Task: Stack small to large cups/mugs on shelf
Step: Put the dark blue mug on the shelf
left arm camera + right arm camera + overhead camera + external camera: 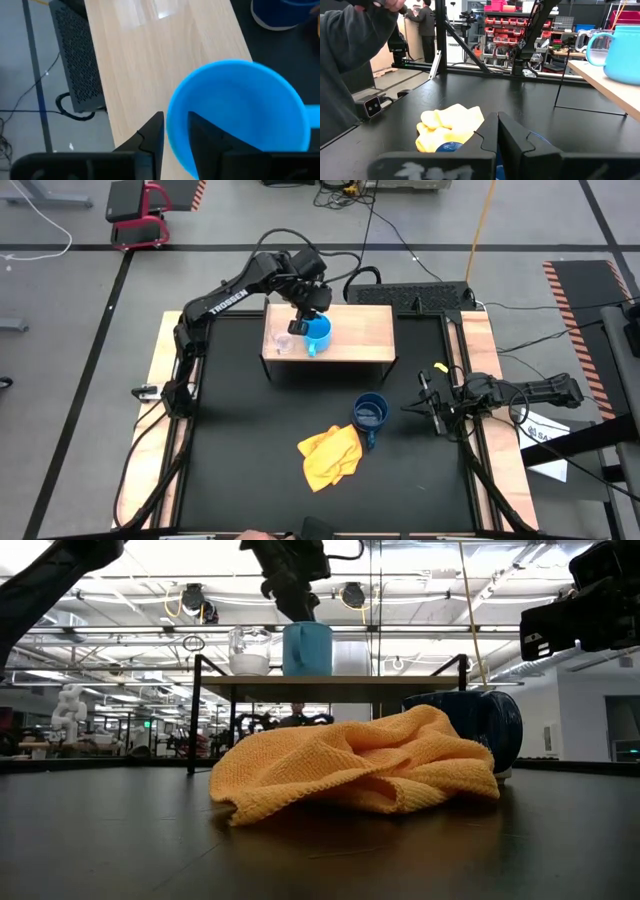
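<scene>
The shelf (pixel 360 330) stands at the table's far middle. On its top stand the small clear glass cup (pixel 283 343) and, beside it, the light blue mug (pixel 318 337), both on their bases. My left gripper (pixel 312 320) is above the light blue mug and open. The dark blue mug (pixel 370 412) stands on the table in front of the shelf, against the yellow cloth (pixel 330 455). My right gripper (pixel 412 407) is shut and empty, to the right of the dark blue mug. My left gripper is open at the light blue mug's rim (pixel 172 131), one finger (pixel 200 137) inside the mug and one (pixel 154 135) outside. The fingers come from above, pointing down. The mug stands upright with its base on the shelf top (pixel 330 683).
Light wooden side rails (pixel 480 340) run along both sides of the black table. The yellow cloth lies crumpled near the table's middle front. A person in a grey sleeve (pixel 350 65) stands beyond the table's near side. The shelf top is bare to the right of the mug.
</scene>
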`<state>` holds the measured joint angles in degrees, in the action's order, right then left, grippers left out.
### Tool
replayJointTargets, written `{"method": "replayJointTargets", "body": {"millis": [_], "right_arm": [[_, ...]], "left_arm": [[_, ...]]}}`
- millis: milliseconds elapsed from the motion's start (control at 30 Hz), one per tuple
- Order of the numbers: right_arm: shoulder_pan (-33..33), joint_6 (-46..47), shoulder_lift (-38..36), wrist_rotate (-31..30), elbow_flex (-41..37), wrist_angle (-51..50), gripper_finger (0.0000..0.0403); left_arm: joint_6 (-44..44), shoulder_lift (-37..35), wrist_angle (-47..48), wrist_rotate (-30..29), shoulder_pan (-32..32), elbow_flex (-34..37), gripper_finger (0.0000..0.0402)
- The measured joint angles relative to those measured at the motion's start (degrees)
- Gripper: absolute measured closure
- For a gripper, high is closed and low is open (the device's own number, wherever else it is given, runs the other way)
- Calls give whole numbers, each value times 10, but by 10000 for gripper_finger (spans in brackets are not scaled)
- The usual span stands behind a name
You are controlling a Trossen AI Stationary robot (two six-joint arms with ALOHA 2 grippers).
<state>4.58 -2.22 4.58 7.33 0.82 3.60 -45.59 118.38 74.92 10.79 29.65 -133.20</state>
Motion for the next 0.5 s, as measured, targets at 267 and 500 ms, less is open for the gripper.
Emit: {"method": "replayJointTargets", "body": {"millis": [267,500], "right_arm": [[0,0,0,0,0,7,403],[0,0,0,0,0,9,403]], "left_arm": [[16,-20,-2,59,10,-9,313],[24,-22,-1,70,13,-9,313]]}}
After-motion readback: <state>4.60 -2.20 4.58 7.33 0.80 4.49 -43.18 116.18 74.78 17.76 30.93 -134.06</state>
